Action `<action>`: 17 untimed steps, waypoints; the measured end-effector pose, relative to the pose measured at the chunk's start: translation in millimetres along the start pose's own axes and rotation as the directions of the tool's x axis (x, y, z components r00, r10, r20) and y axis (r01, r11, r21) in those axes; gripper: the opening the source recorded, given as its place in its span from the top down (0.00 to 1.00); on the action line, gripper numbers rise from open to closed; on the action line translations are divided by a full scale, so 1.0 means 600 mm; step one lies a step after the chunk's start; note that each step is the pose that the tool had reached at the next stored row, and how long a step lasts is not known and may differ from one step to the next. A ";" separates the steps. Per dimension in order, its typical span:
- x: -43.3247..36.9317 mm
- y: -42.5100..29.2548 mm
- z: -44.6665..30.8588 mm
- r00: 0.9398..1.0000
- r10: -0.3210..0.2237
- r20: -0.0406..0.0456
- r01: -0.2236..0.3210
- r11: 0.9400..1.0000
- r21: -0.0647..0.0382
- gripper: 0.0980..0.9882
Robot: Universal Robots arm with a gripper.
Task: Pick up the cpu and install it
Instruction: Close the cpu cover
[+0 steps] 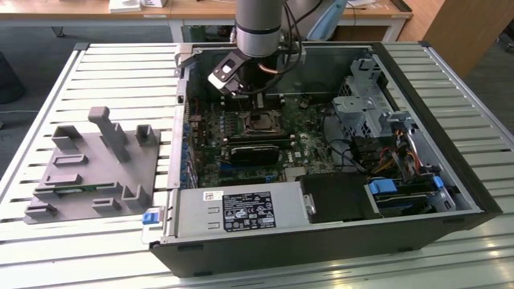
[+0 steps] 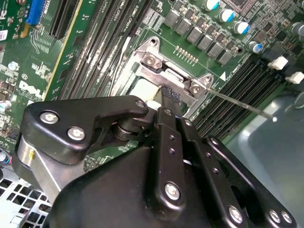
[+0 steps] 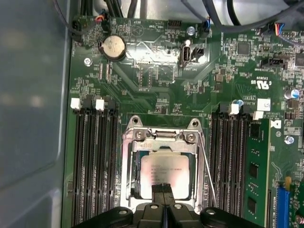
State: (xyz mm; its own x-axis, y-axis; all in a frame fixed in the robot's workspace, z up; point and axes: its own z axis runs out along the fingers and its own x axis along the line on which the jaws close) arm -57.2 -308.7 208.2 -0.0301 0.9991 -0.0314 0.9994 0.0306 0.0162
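Note:
The cpu (image 3: 164, 173), a flat square chip with a shiny silver-grey top, lies inside the metal-framed socket (image 3: 161, 137) on the green motherboard. My gripper (image 3: 164, 190) hangs just over the chip's near edge, its two black fingers pressed together with nothing between them. In the second wrist view the fingertips (image 2: 169, 94) reach down onto the pale chip (image 2: 140, 88) within the socket frame (image 2: 153, 59). The socket's thin lever rod (image 3: 207, 166) stands out to one side. In the exterior view the arm (image 1: 259, 36) stands over the socket (image 1: 261, 120) in the open computer case.
Memory slots flank the socket, and a green memory stick (image 3: 256, 171) fills one. A coin battery (image 3: 113, 46) sits farther up the board. The case holds a power supply (image 1: 241, 211) and a drive cage (image 1: 362, 102). A grey fixture (image 1: 88, 162) stands at the exterior view's left.

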 end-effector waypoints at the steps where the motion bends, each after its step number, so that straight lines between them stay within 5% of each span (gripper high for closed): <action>1: 0.000 -0.001 0.001 1.000 0.000 0.000 0.000 1.000 0.000 0.99; 17: 0.000 0.001 0.015 1.000 0.000 -0.001 0.000 1.000 0.000 0.99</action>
State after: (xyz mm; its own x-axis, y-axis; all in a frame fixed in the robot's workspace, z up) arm -56.3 -308.7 199.3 -0.0300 0.9991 -0.0305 0.9994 0.0305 0.0162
